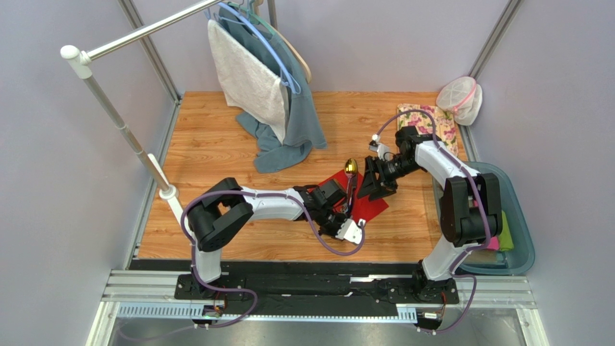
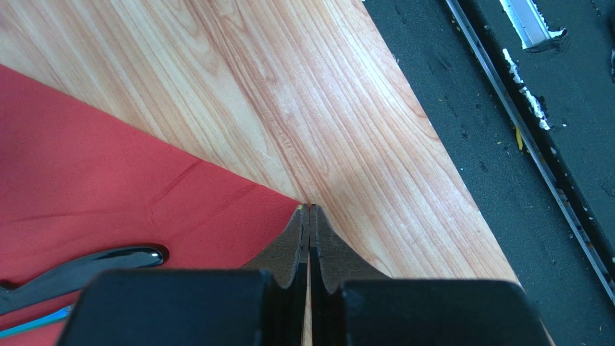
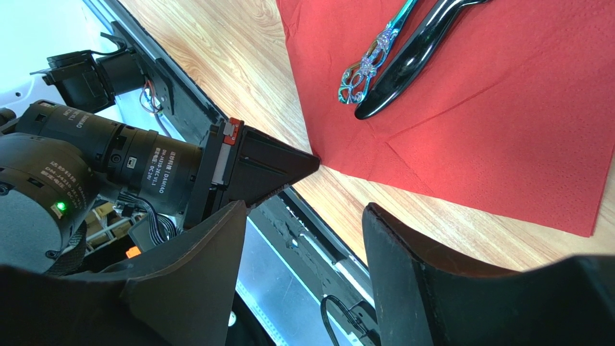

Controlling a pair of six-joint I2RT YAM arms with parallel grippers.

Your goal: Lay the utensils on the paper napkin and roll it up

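Now: laying-out looks done, rolling not yet begun. Napkin (image 1: pixel 372 205) lies flat on the bench (image 1: pixel 216 144), right of centre and toward the near edge, turned corner-on. Two utensils lie across it side by side: black handle (image 3: pixel 411 54), with an ornate bluish handle (image 3: pixel 364 72) against it. Gold spoon bowl (image 1: pixel 351 167) pokes past the napkin's far corner.

Left claw (image 2: pixel 310 213): closed tight, tips right at the napkin's near corner. Cannot tell whether paper is nipped or merely touched. Right claw (image 3: pixel 307 209): spread wide, holding nothing, over the napkin's right side.

Judgement: step in hand is taking the near corner to start the roll. Next move calls for a sure nip on the thin sheet, then carrying it over the handles toward the far edge without dragging them. Right claw likely needed as a steady.

Pose: left arm stretched low across from the left, wrist bent down. Right arm loops in from the far right, claw tilted down and leftward.
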